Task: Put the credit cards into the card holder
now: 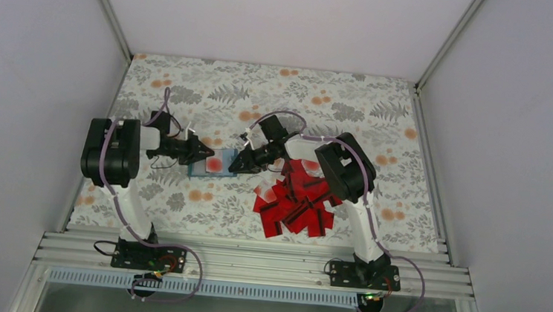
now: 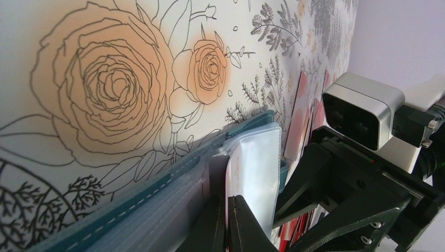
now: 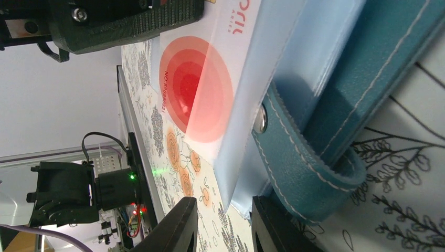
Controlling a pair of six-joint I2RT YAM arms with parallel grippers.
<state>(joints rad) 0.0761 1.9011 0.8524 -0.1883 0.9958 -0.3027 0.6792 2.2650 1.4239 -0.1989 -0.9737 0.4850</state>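
Note:
The teal card holder lies open at the table's middle, and a white card with a red spot shows in its clear pocket. My left gripper is shut on the white card with the red spot, fingertips pressed together. From the right, my right gripper is open. Its fingers stand apart at the holder's corner, below the snap tab and the spot card. The loose red credit cards are heaped under the right arm.
The floral table cover runs to white walls at the back and sides. An aluminium rail carries both arm bases at the near edge. In the left wrist view, the right arm's wrist camera sits close to the holder.

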